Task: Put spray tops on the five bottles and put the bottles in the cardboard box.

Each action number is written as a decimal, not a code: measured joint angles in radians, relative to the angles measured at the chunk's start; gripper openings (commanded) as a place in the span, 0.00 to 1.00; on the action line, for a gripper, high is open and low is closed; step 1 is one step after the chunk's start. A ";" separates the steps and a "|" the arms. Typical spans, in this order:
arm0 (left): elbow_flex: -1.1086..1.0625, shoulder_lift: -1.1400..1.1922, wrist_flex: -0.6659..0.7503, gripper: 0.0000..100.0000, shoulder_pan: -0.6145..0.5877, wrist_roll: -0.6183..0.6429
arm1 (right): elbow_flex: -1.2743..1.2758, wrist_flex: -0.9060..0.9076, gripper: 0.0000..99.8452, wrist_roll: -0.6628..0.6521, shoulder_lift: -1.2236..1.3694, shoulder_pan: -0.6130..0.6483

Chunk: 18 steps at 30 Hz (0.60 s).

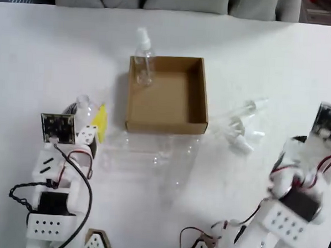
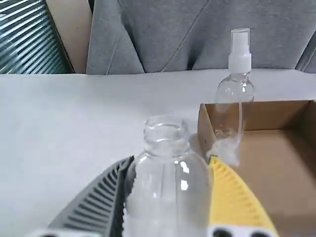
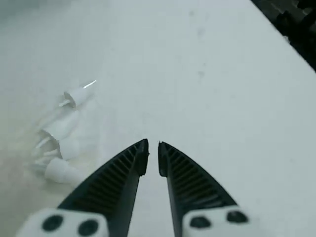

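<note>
Uncapped bottle point(image 2: 165, 197) is clamped in left gripper point(image 2: 170, 165) beside the box point(image 1: 165, 125) — right gripper point(image 3: 152, 154) is held almost closed, empty, near spray tops point(image 3: 59, 133).

No word, number, label or sign can be read in any view. The cardboard box point(image 1: 165, 125) shows plain brown walls, and both the uncapped bottle point(image 2: 168, 187) and the bottle with a spray top point(image 2: 232, 98) are clear plastic with no label. The left circuit board point(image 1: 58, 128) and the right circuit board point(image 1: 328, 121), at the arms' wrists, carry small marks that are too fine to make out.
</note>
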State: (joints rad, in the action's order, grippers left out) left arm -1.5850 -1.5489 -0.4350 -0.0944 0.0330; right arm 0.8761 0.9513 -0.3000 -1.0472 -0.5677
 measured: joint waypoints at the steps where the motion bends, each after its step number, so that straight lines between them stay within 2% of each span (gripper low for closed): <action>1: -0.008 0.000 0.000 0.02 0.000 0.000 | -0.048 0.037 0.02 0.031 0.057 0.000; 5: -0.021 0.000 0.000 0.02 -0.002 0.000 | -0.198 0.144 0.02 0.224 0.245 0.005; 7: -0.021 0.000 0.000 0.02 -0.002 0.000 | -0.236 0.153 0.02 0.281 0.316 0.031; 13: -0.021 0.000 0.000 0.02 -0.002 0.000 | -0.253 0.129 0.02 0.305 0.446 0.157; 18: -0.021 0.000 0.000 0.02 -0.002 0.000 | -0.253 0.044 0.02 0.310 0.511 0.172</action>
State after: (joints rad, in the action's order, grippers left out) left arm -1.6065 -1.5489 -0.4350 -0.0959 0.0330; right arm 0.6229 0.9958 0.0100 -0.5363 -0.3959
